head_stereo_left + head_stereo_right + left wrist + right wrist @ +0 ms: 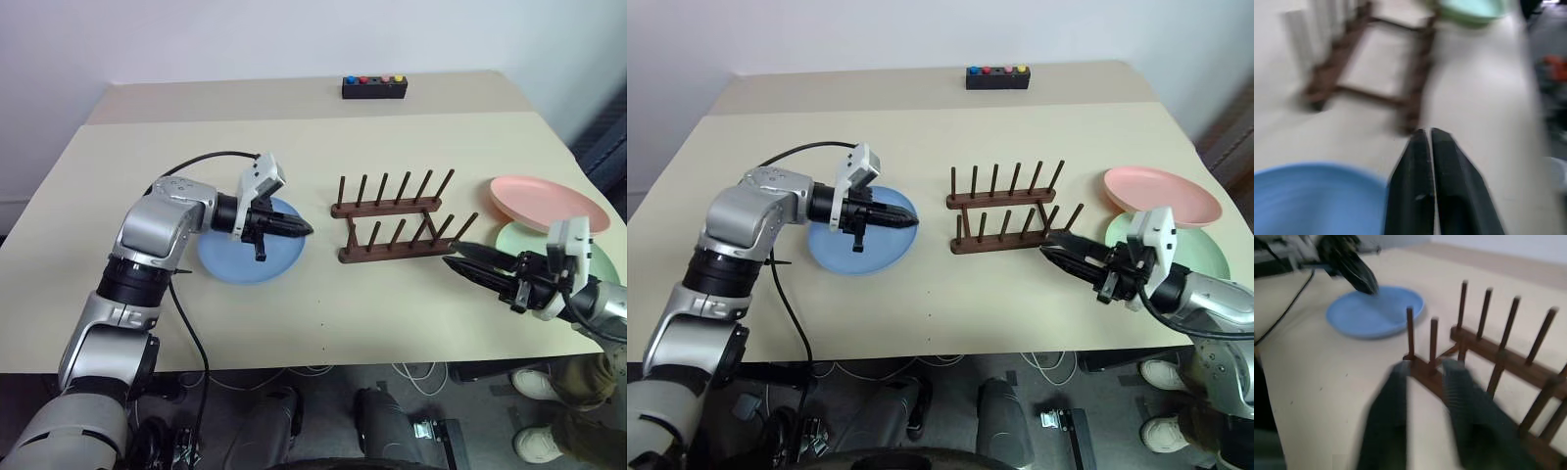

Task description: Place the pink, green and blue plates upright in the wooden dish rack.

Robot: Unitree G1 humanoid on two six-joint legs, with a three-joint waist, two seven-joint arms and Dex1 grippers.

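The blue plate (245, 262) lies flat on the table left of the wooden dish rack (392, 220), whose pegs hold nothing. My left gripper (306, 228) hovers over the blue plate's right rim, pointing toward the rack, shut with nothing between its fingers (1420, 196). The pink plate (549, 201) rests at the table's right edge, overlapping the green plate (511, 240) below it. My right gripper (453, 255) is in front of the green plate, pointing at the rack's near right corner. Its fingers (1391, 416) stand apart and hold nothing.
A small black box with coloured buttons (374, 86) sits at the far edge of the table. A black cable (186, 162) loops over the table from my left arm. Bare tabletop lies in front of the rack and behind it.
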